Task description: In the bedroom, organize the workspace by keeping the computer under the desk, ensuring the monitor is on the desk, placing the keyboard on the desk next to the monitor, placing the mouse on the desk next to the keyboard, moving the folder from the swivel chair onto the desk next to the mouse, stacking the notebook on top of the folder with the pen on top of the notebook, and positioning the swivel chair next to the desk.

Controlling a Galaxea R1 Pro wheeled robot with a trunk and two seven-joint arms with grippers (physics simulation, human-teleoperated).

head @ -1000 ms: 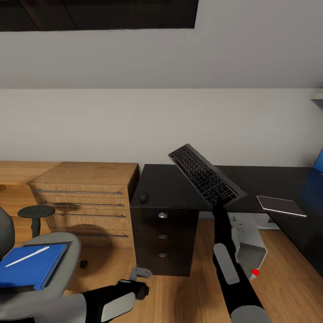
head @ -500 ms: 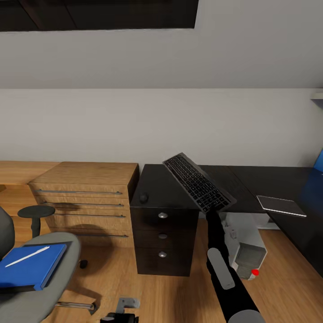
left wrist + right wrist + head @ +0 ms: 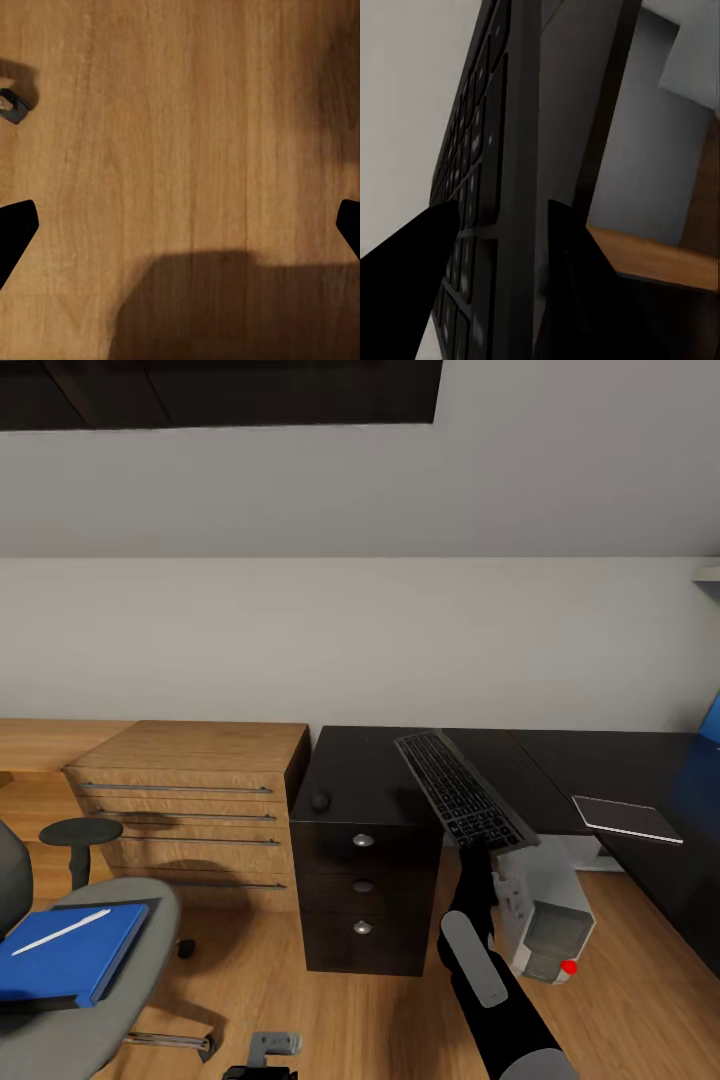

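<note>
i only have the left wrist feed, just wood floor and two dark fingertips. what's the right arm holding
Observer: The right gripper is shut on the keyboard, gripping its near edge.
Operator: is it on the desk yet
Observer: Its far end reaches over the black desk, tilted; I cannot tell if it touches. The near end overhangs the front edge.
Operator: where's the mouse
Observer: The mouse sits on the desk near its front left corner, apart from the keyboard.
Operator: and the folder
Observer: The blue folder lies on the swivel chair seat with a white pen on top.
</note>
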